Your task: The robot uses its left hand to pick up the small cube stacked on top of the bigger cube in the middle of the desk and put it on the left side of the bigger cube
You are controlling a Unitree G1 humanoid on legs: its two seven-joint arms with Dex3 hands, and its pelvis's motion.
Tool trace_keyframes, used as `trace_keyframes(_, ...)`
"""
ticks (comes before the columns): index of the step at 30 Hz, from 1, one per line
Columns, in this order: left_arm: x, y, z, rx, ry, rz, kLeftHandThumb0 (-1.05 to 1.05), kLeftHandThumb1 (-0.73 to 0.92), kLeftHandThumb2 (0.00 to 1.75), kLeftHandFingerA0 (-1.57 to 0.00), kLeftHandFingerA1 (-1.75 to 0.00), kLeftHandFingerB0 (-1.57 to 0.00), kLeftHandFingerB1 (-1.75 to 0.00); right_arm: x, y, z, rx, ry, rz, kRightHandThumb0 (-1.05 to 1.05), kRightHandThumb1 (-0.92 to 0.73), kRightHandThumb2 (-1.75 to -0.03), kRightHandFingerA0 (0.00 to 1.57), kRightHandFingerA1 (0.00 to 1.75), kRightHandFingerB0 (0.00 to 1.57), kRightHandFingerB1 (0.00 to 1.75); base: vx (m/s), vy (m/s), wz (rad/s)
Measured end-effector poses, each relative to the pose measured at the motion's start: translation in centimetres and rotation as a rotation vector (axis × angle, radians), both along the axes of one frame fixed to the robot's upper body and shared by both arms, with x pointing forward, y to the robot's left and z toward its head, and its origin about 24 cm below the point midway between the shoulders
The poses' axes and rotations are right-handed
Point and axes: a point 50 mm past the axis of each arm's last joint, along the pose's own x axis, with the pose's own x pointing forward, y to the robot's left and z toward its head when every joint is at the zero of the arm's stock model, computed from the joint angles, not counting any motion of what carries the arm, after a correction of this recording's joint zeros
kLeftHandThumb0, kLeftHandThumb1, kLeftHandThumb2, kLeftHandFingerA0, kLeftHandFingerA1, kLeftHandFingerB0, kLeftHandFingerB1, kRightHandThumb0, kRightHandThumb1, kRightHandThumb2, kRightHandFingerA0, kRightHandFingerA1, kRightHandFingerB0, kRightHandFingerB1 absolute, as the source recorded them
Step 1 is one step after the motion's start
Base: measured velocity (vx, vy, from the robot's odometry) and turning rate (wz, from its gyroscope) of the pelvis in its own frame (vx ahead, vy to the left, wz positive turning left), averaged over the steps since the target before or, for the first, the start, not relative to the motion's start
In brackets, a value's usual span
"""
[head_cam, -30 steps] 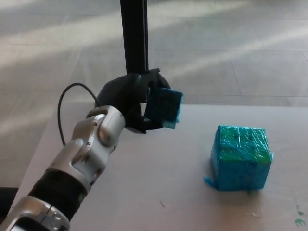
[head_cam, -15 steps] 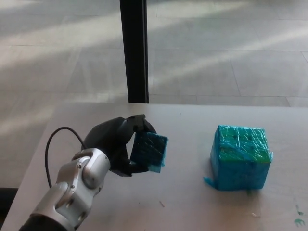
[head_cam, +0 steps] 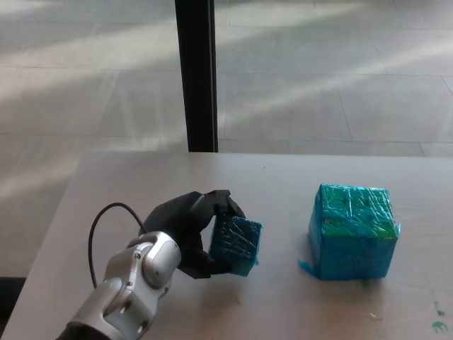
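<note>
Small cube [head_cam: 236,245] sits in the grip of the left robot hand [head_cam: 195,230], low over the table [head_cam: 283,312] and to the left of the bigger cube [head_cam: 352,231], with bare tabletop between the two. Farthest left, the silver forearm [head_cam: 131,287] comes up from the lower edge, a black cable [head_cam: 95,234] looping beside the wrist. The black fingers [head_cam: 225,202] curl over the top of the small cube and the thumb seems to press from below or behind, so the robot hand is pinching the cube rather than spread. Whether the cube's lower edge touches the table or hangs just above it cannot be told from this angle; it looks slightly tilted.

The step in hand appears to be setting down, and the task looks nearly done. The risks lie in the release. If the cube is tilted and short of the surface when the fingers part, it may land on an edge and roll. A loose flap of tape at its lower corner could catch on a finger and drag the cube as the hand withdraws. A sideways sweep to the right could knock the bigger cube, though it stands well apart. The right robot hand does not show.

Behind the table, a dark post [head_cam: 195,74] rises from the tiled floor [head_cam: 340,78].
</note>
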Motion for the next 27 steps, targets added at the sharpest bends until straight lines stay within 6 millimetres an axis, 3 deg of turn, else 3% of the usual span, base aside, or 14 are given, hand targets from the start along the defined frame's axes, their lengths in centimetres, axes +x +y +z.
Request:
trace_keyframes(4,0.2,0.0,0.1,0.052,0.032,-0.003,-0.47,0.53,0.56,-0.74,-0.96,-0.47,-0.47,0.0,0.0,0.0,0.001,0.001,-0.002,-0.78,-0.55,-0.75,0.72,1.04,0.51,0.82,0.00,0.000,0.00)
trace_keyframes(5,0.2,-0.1,0.2,0.067,0.045,-0.007,-0.50,0.49,0.55,-0.75,-1.23,-0.40,-0.43,0.0,0.0,0.0,0.001,0.001,-0.002,-0.77,-0.54,-0.75,0.73,1.04,0.50,0.82,0.00,0.000,0.00)
trace_keyframes(7,0.3,-0.2,0.3,0.082,0.064,-0.014,-0.68,0.41,0.78,-0.95,-1.21,-0.23,-0.45,0.0,0.0,0.0,0.001,-0.001,-0.003,-0.79,-0.55,-0.75,0.72,1.04,0.51,0.82,0.00,0.000,0.00)
trace_keyframes(9,0.4,-0.4,0.6,0.094,0.081,-0.021,-0.69,0.49,0.56,-0.53,-0.91,-0.21,-0.30,0.0,0.0,0.0,0.001,-0.001,-0.001,-0.81,-0.55,-0.75,0.71,1.04,0.51,0.83,0.00,0.000,0.00)
trace_keyframes(10,0.4,-0.5,0.7,0.101,0.088,-0.026,-0.73,0.40,0.79,-0.24,-0.63,-0.09,-0.39,0.0,0.0,0.0,0.001,-0.001,-0.001,-0.79,-0.56,-0.73,0.72,1.03,0.52,0.81,0.00,0.000,0.00)
trace_keyframes(11,0.4,-0.6,0.8,0.114,0.099,-0.031,-0.77,0.49,0.56,-0.05,-0.47,-0.10,-0.26,0.0,0.0,0.0,0.000,-0.001,0.000,-0.80,-0.56,-0.73,0.72,1.03,0.52,0.81,0.00,0.000,0.00)
trace_keyframes(12,0.5,-0.6,0.9,0.124,0.111,-0.035,-0.69,0.38,0.86,-0.01,-0.34,-0.07,-0.20,0.0,0.0,0.0,0.000,-0.001,0.000,-0.80,-0.44,-1.04,0.75,0.98,0.52,0.79,0.00,0.000,0.00)
trace_keyframes(13,0.5,-0.6,0.9,0.131,0.123,-0.038,-0.77,0.43,0.89,0.00,-0.22,-0.05,-0.02,0.0,0.0,0.0,0.000,-0.001,0.000,-0.80,-0.55,-0.73,0.74,1.05,0.51,0.83,0.00,0.000,0.00)
trace_keyframes(17,0.7,-0.5,1.2,0.153,0.161,-0.043,-0.78,0.41,0.90,0.00,-0.22,0.00,0.00,0.0,0.0,0.0,0.000,-0.001,0.000,-0.80,-0.43,-1.03,0.74,0.99,0.52,0.79,0.00,0.000,0.00)
trace_keyframes(21,0.8,-0.5,1.5,0.177,0.211,-0.049,-0.82,0.43,0.91,0.00,-0.22,0.00,0.00,0.0,0.0,0.0,0.000,-0.001,0.000,-0.81,-0.41,-1.02,0.74,0.99,0.53,0.79,0.00,0.000,0.00)
trace_keyframes(23,0.8,-0.5,1.5,0.187,0.234,-0.052,-0.82,0.43,0.91,0.00,-0.24,0.00,0.00,0.0,0.0,0.0,0.001,-0.001,-0.001,-0.80,-0.54,-0.69,0.70,1.03,0.54,0.80,0.00,0.000,0.00)
trace_keyframes(25,0.9,-0.5,1.7,0.196,0.258,-0.055,-0.82,0.43,0.91,0.00,-0.25,0.00,0.00,0.0,0.0,0.0,0.001,-0.001,-0.001,-0.80,-0.41,-1.00,0.73,0.97,0.53,0.78,0.00,0.000,0.00)
trace_keyframes(26,0.9,-0.4,1.7,0.200,0.269,-0.056,-0.81,0.42,0.91,0.00,-0.24,0.00,0.00,0.0,0.0,0.0,0.001,-0.001,-0.001,-0.82,-0.53,-0.72,0.71,1.02,0.54,0.79,0.00,0.000,0.00)
trace_keyframes(27,0.9,-0.4,1.8,0.204,0.282,-0.057,-0.82,0.43,0.91,0.00,-0.23,0.00,0.00,0.0,0.0,0.0,0.001,-0.001,-0.001,-0.79,-0.41,-1.00,0.73,0.97,0.53,0.78,0.00,0.000,0.00)
